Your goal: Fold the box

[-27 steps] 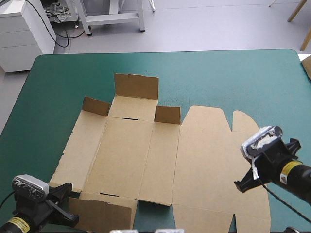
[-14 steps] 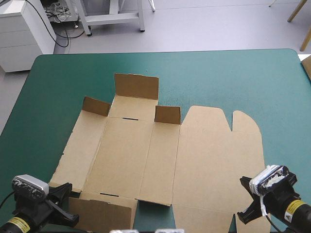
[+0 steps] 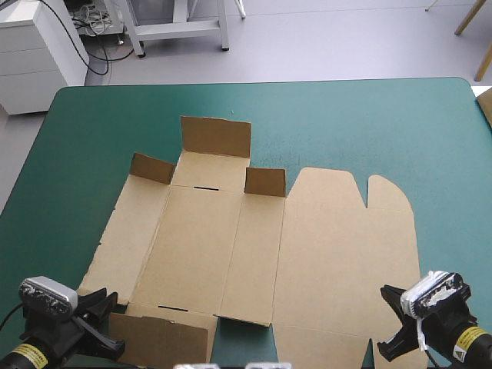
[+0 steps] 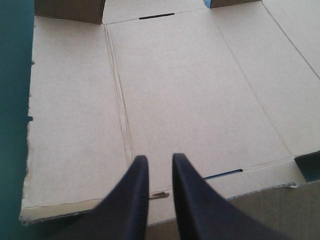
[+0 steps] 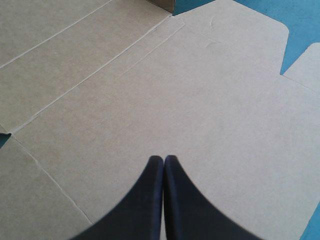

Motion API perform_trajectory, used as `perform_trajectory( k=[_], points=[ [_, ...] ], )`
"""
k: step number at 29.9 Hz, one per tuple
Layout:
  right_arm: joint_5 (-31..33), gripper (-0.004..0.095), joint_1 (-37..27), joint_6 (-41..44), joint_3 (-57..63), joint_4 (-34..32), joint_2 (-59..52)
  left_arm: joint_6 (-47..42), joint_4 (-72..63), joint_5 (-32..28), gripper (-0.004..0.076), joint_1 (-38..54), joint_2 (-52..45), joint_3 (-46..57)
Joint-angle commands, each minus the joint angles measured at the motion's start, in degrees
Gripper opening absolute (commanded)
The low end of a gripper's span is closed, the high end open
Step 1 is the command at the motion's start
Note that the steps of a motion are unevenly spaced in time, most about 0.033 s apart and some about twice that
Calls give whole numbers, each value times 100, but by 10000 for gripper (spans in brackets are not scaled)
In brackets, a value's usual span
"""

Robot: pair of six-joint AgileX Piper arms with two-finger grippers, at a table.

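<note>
Brown board, one item: the box (image 3: 231,246), a cut sheet lying mostly flat on the teal-green cover (image 3: 346,115), across the table's middle and reaching almost to the near edge.

- Far side: one tall flap (image 3: 215,137) stands upright, and two short tabs (image 3: 151,167) beside it are also raised (one at each far corner of the middle panels).
- Middle panels: flat, divided by creases. A far slot (image 3: 205,187) lies just below the tall flap and a near slot (image 3: 173,308) lies by the near crease.
- Right portion: the broad lid panel (image 3: 338,254) lies flat, with a rounded far edge and a smaller rounded ear (image 3: 388,196) on its right.
- Near-left corner: a near flap (image 3: 157,338) is lifted somewhat from the cover.

Left gripper (image 4: 159,162): at the table's near-left corner, over the box's near edge. Its black fingers (image 4: 135,195) stand a narrow gap apart with board showing between them, and nothing is pinched. The tips sit beside a long crease, with the near slot just to one side. Contact with the board cannot be told.

Right gripper (image 5: 164,159): at the near-right, over the near part of the lid panel. Its fingers are pressed together into one pointed arch and hold nothing. Whether the tip touches the board cannot be told.
</note>
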Motion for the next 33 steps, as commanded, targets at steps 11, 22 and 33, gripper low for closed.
perform_trajectory(
  k=[11,22,33],
  points=[
    [-428,-21,-29,-12,-149,-4,53,115,-691,-383,475,-27,71,-134],
    [-428,-21,-29,-12,-149,-16,53,131,633,-610,475,-27,803,-949],
    [-428,-22,-29,-12,-149,-16,53,131,688,270,475,-27,3767,-2764]
  ],
)
